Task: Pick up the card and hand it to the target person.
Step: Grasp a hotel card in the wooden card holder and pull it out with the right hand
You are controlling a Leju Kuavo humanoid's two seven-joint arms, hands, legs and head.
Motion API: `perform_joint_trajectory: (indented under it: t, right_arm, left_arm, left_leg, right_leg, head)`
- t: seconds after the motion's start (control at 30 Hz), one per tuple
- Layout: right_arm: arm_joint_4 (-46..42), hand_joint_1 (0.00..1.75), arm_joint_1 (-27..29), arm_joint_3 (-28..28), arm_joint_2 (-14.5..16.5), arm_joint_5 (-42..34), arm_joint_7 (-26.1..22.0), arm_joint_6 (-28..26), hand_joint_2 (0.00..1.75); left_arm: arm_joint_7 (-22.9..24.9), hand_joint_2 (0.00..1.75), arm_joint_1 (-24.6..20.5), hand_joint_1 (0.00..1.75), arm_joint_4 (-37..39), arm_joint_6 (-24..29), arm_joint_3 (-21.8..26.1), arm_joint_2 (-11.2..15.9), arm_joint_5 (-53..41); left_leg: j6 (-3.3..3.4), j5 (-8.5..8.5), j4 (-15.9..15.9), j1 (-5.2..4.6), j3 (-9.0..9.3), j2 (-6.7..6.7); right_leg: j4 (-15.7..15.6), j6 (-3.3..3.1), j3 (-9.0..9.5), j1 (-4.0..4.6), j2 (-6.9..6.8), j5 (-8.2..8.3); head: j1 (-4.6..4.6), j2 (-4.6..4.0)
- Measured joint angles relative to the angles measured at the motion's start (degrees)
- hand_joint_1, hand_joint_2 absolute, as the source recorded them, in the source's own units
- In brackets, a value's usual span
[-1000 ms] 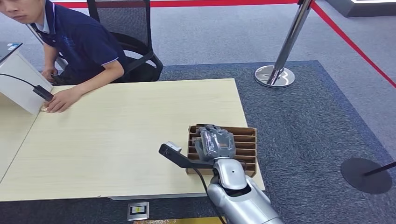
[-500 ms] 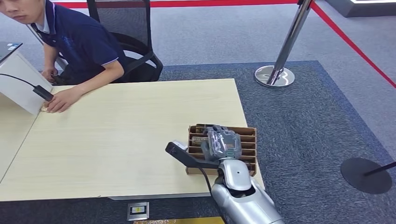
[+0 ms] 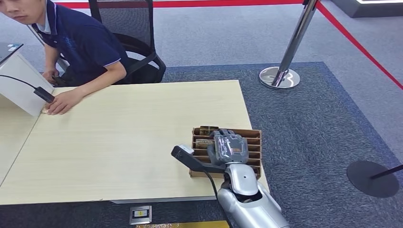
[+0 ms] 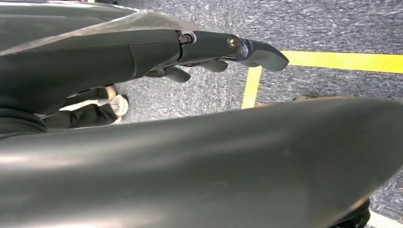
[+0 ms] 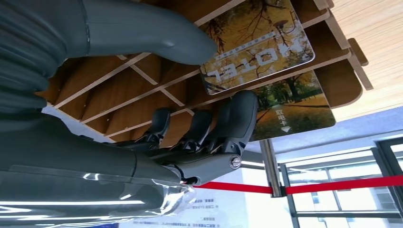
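A brown slotted card rack (image 3: 253, 138) stands at the near right corner of the table (image 3: 119, 137). Two cards stick out of its far left slots: an autumn-tree card printed HOTEL (image 5: 259, 42) and a second tree card (image 5: 297, 107) behind it; the upper one is also visible from the head view (image 3: 205, 129). My right hand (image 3: 229, 147) hovers over the rack. Its thumb (image 5: 185, 45) touches the HOTEL card's edge, while the fingers (image 5: 240, 116) curl on the other side, apart from the thumb. My left hand (image 4: 214, 52) hangs by the floor, fingers stretched, holding nothing.
A seated person (image 3: 81, 42) leans over the table's far left corner, one hand (image 3: 62, 102) resting on the tabletop by a white box (image 3: 16, 85). A chrome stanchion (image 3: 284, 71) with red rope stands on the carpet beyond the table.
My right hand has slid a little to the right over the rack. The person and the rack have stayed put.
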Motion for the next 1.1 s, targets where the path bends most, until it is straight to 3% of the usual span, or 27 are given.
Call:
perform_joint_trajectory:
  t: [0.83,0.93,1.1]
  right_arm:
    - [1.2,0.84,-0.1,0.0,0.2,0.7,-1.5,-0.5,1.75]
    - [1.5,1.01,-0.1,0.0,0.3,0.4,-1.5,-0.7,1.75]
    - [1.6,1.61,-0.1,0.1,0.3,0.1,-1.6,-1.1,1.75]
  left_arm:
    - [0.3,0.0,0.0,0.0,0.0,0.2,0.0,0.0,0.0]
    - [0.3,0.0,0.0,0.0,0.0,0.2,0.0,0.0,0.0]
    - [0.3,0.0,0.0,0.0,0.0,0.3,0.0,0.0,0.0]
  left_leg:
    - [0.0,0.01,0.0,0.0,0.06,0.0]
    - [-0.01,0.01,0.0,0.0,0.08,0.0]
    - [-0.01,0.01,0.0,0.0,0.1,0.0]
  right_leg:
    - [0.0,-0.01,0.06,0.0,0.0,0.01]
    - [0.0,-0.01,0.08,0.0,0.0,0.01]
    - [0.0,-0.01,0.1,0.0,0.0,0.01]
  head:
    - [0.0,0.0]
    - [0.0,0.0]
    - [0.0,0.0]
